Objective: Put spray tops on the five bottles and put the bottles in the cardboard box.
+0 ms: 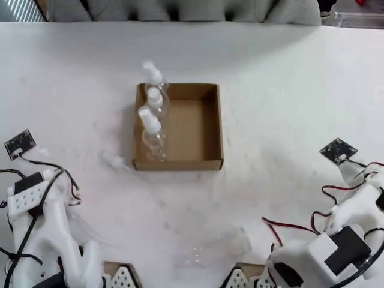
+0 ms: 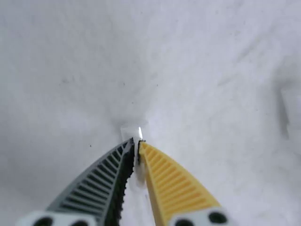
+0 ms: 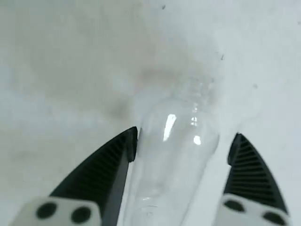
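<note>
The cardboard box [image 1: 211, 126] sits mid-table. Three clear bottles with white spray tops stand along its left wall: bottle [image 1: 155, 77], bottle [image 1: 157, 101] and bottle [image 1: 151, 129]. A loose spray top [image 1: 113, 160] lies on the table just left of the box's near corner. An uncapped clear bottle [image 1: 216, 247] [image 3: 176, 141] lies near the front edge. My right gripper [image 3: 183, 141] is open around it, one finger touching its side. My left gripper [image 2: 136, 140] is shut on a small clear piece [image 2: 131, 130] just above the table; what the piece is I cannot tell.
Both arm bases [image 1: 42, 240] [image 1: 342, 246] and their red and black wires [image 1: 288, 227] fill the front corners. Two small black boards [image 1: 20, 144] [image 1: 338, 150] are mounted on the arms' wrists.
</note>
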Tool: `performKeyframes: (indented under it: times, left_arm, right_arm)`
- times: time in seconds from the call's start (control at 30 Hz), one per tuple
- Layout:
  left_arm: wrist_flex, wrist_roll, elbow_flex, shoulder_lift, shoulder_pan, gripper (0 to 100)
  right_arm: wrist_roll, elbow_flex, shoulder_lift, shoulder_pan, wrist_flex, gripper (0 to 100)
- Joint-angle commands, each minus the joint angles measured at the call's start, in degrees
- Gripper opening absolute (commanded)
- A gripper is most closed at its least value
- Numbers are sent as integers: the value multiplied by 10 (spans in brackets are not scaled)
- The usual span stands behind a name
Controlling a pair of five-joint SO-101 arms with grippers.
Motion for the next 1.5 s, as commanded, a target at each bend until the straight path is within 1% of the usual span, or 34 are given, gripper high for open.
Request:
performKeyframes:
  times: [0.0, 0.07, 0.2, 0.27, 0.33, 0.37, 0.4, 0.47, 0.63, 0.73, 0.8, 0.87, 0.97, 1.03, 1.1, 1.2, 1.3, 1.37, 1.47]
  left_arm:
    - [-4, -5, 9, 0, -3, 28]
    - [-4, -5, 9, 0, -3, 28]
    - [-4, -5, 9, 0, -3, 28]
    - [-4, -5, 9, 0, -3, 28]
    - [-4, -5, 9, 0, -3, 28]
    - [-4, -5, 10, 0, -3, 28]
    - [-4, -5, 10, 0, -3, 28]
    - [-4, -5, 10, 0, -3, 28]
    - [-18, -4, 9, 0, -3, 28]
    - [-9, -4, -6, 0, 0, 28]
    - [19, -4, -41, 0, -1, 28]
    - [76, -4, -91, 0, -2, 28]
    - [178, -4, -162, 0, -1, 28]
    - [220, -4, -191, 0, -5, 28]
    - [237, -4, -196, 0, -20, 28]
    - [232, -4, -171, 1, -31, 28]
    - [190, -4, -126, 0, -55, 43]
    - [155, -4, -97, 0, -75, 94]
    - [125, -1, -56, 0, -87, 186]
  right_arm:
    - [17, -26, 1, 12, -5, 196]
    - [36, -24, 1, 15, -5, 180]
    - [38, -24, 1, 15, -6, 163]
    - [38, -24, 0, 14, -6, 124]
    - [36, -25, -3, 12, -4, 58]
    - [26, -26, -3, 11, -4, 21]
    - [8, -27, -4, 11, -5, 8]
    - [-31, -27, -5, 14, -7, 30]
    - [-113, -23, -53, 28, 0, 15]
    - [-142, -22, -95, 36, 42, 18]
    - [-143, -22, -110, 36, 82, 18]
    - [-142, -8, -117, 36, 99, 18]
    - [-142, 26, -121, 29, 55, 16]
    - [-142, 43, -119, 26, 17, 16]
    - [-142, 55, -116, 28, -7, 15]
    - [-142, 62, -116, 28, -24, 15]
    - [-142, 62, -116, 28, -27, 15]
    - [-142, 62, -116, 28, -27, 15]
    - [-142, 62, -116, 27, -27, 15]
